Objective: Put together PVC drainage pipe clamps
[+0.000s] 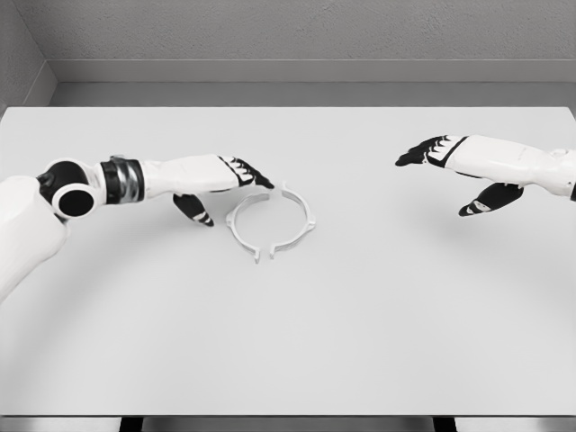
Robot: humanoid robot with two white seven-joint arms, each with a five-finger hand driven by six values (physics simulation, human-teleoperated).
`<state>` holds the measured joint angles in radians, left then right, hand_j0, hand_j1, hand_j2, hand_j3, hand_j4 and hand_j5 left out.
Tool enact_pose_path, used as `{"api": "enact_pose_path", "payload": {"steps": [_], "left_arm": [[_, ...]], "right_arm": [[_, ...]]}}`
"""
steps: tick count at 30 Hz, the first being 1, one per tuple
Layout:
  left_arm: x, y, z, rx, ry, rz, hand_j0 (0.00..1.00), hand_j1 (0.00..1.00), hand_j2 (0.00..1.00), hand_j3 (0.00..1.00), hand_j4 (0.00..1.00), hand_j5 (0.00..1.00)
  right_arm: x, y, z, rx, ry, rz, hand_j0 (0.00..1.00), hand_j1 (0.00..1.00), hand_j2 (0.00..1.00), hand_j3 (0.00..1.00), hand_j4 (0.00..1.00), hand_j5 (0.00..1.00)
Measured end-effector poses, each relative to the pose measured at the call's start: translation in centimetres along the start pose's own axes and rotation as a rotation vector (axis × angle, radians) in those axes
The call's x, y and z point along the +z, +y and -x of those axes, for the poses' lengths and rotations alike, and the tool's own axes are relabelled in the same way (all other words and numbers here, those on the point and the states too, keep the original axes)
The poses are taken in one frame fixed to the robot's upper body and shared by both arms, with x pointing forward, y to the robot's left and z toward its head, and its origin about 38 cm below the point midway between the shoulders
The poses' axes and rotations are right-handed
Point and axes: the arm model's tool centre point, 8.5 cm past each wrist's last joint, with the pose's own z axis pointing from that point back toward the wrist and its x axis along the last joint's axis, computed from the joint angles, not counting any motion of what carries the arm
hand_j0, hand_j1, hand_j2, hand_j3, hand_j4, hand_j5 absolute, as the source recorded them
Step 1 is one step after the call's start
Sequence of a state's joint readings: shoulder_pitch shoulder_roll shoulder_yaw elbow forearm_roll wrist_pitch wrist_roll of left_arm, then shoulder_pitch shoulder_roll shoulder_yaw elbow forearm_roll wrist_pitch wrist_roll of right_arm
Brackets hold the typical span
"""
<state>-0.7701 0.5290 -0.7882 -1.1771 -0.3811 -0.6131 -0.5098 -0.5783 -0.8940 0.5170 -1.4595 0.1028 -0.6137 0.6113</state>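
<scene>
grey walls are closing in the far side of the scene, and a pale table [360,342] is filling nearly everything nearer than that. lying flat on it, left of the middle, is the pipe clamp [272,222]: two thin white half rings are sitting together as a circle, with small tabs sticking out at the far and near joints and a narrow gap showing at each. the left robot hand [220,184] is hovering just beside the clamp's far left edge, fingers stretched out and relaxed, thumb hanging down, holding nothing; whether a fingertip is touching the ring is hard to tell. the right robot hand [454,171] is floating well apart on the right, fingers likewise extended and gripping nothing. the clamp is looking light, stiff and slick, so it is likely to skate across the table when nudged; pinching a half ring across its thin band near a tab seems the surest hold. whether the halves are already locked or merely resting together is not readable, and both upper arms are cut off by the frame edges.
</scene>
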Motion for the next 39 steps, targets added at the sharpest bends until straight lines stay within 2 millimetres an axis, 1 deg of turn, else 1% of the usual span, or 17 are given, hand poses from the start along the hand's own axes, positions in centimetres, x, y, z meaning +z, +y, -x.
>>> {"api": "enact_pose_path", "payload": {"steps": [5,11,21,27,32,39], "left_arm": [[-0.3,0.2,-0.6,-0.006,-0.020,-0.006,1.00,1.00,1.00,1.00,1.00,1.00],[-1.3,-0.4,-1.3,-0.008,-0.043,0.015,1.00,1.00,1.00,1.00,1.00,1.00],[-1.9,-0.7,-0.7,0.013,-0.027,0.024,1.00,1.00,1.00,1.00,1.00,1.00],[-2.9,-0.4,-1.2,0.018,-0.044,0.015,1.00,1.00,1.00,1.00,1.00,1.00],[-3.1,-0.3,-1.3,0.018,-0.049,0.012,1.00,1.00,1.00,1.00,1.00,1.00],[-3.2,-0.2,-1.4,0.015,-0.050,0.011,1.00,1.00,1.00,1.00,1.00,1.00]], "right_arm": [[0.0,0.0,-0.1,0.000,-0.003,0.001,1.00,1.00,1.00,1.00,1.00,1.00],[-0.1,0.0,-0.1,-0.001,-0.003,0.002,1.00,1.00,1.00,1.00,1.00,1.00],[0.0,0.2,0.0,-0.004,0.000,-0.007,1.00,1.00,1.00,1.00,1.00,1.00],[0.0,0.6,0.1,-0.009,0.001,-0.019,1.00,1.00,1.00,1.00,1.00,1.00],[0.2,1.2,0.3,-0.023,0.009,-0.030,1.00,1.00,1.00,1.00,1.00,1.00],[0.3,0.7,0.3,-0.015,0.011,-0.021,1.00,1.00,1.00,1.00,1.00,1.00]]}}
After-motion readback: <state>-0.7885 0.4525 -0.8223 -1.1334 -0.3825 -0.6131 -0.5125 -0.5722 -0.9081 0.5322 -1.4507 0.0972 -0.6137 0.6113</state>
